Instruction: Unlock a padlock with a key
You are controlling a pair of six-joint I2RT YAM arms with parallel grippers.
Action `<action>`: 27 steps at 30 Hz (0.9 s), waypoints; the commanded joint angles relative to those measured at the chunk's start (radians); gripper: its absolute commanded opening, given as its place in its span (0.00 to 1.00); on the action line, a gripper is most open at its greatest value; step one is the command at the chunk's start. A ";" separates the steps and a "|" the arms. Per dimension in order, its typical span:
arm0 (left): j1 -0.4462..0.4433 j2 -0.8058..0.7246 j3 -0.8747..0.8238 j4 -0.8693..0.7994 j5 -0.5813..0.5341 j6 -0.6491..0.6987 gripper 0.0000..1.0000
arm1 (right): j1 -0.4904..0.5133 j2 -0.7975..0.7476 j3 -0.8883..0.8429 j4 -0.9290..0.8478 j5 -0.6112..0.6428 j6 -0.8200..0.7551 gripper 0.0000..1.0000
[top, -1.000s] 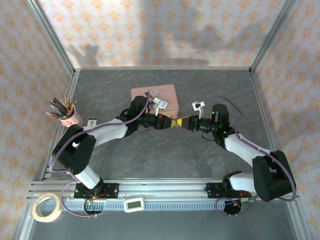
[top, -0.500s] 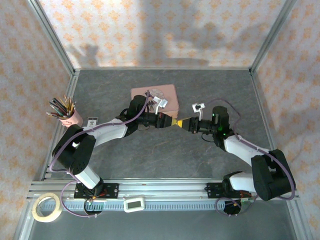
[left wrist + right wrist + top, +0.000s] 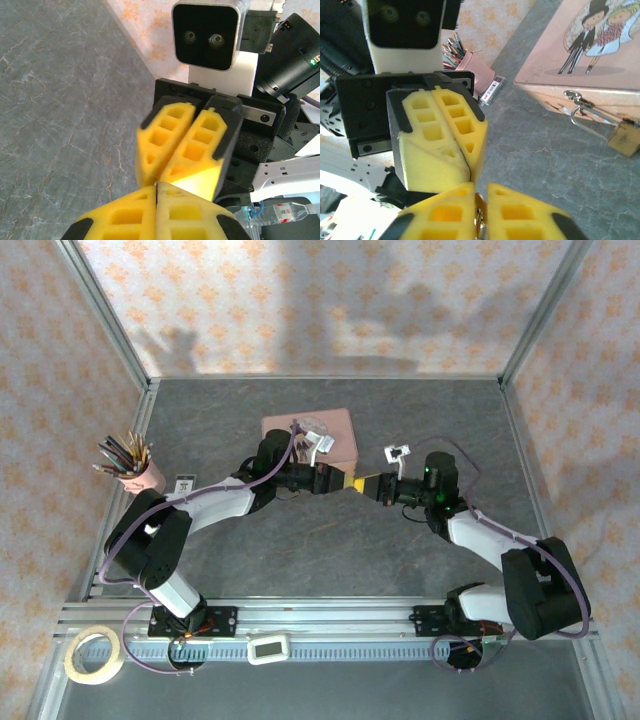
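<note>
**A:** Right wrist view, first entry?

**B:** Item: right gripper (image 3: 479, 192). Yellow pads pressed together, with a thin metal sliver nipped between them. I'd judge that to be the key (image 3: 479, 221).

**A:** Next out?

**B:** Item: left gripper (image 3: 468, 170). Pads together, tip to tip with the right gripper. Whether it also pinches the key, I cannot tell.

**A:** And the padlock?

**B:** Item: padlock (image 3: 623, 139). Brass, ahead and to the right of the right gripper, well apart from it. It hangs by its shackle from the hasp on the front wall of the tin (image 3: 600, 50), with the body down by the table. The long axis slants along that wall. Keyhole side: cannot tell.

**A:** Which arm is nearer?

**B:** From above, both grippers meet just off the tin's near right corner. The left arm lies along the tin's front, so it looks nearer. The key seems to sit with the right gripper.

**A:** Any writing?

**B:** Tin lid: a cartoon couple, no words I can read. Card (image 3: 490, 87) beside the pencil cup (image 3: 470, 62): a barcode, print too small to read.
</note>
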 commanded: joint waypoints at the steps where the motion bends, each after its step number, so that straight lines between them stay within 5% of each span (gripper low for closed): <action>1: -0.003 -0.022 0.002 0.095 0.026 -0.023 0.00 | 0.015 0.016 0.000 0.034 -0.016 0.006 0.00; 4: -0.001 -0.027 -0.006 0.100 -0.005 -0.041 0.01 | 0.015 0.019 -0.001 0.041 0.002 0.013 0.00; 8: 0.035 -0.059 -0.057 0.083 -0.198 -0.133 0.47 | 0.013 0.011 -0.010 0.039 0.101 0.033 0.00; 11: 0.062 -0.099 -0.160 0.156 -0.376 -0.253 0.59 | 0.011 0.002 -0.046 0.102 0.179 0.082 0.00; 20: -0.056 -0.111 -0.363 0.224 -0.882 -0.444 0.61 | 0.015 -0.027 -0.153 0.206 0.465 0.196 0.00; 27: -0.139 0.025 -0.295 0.205 -1.082 -0.482 0.61 | 0.027 0.001 -0.185 0.279 0.525 0.264 0.00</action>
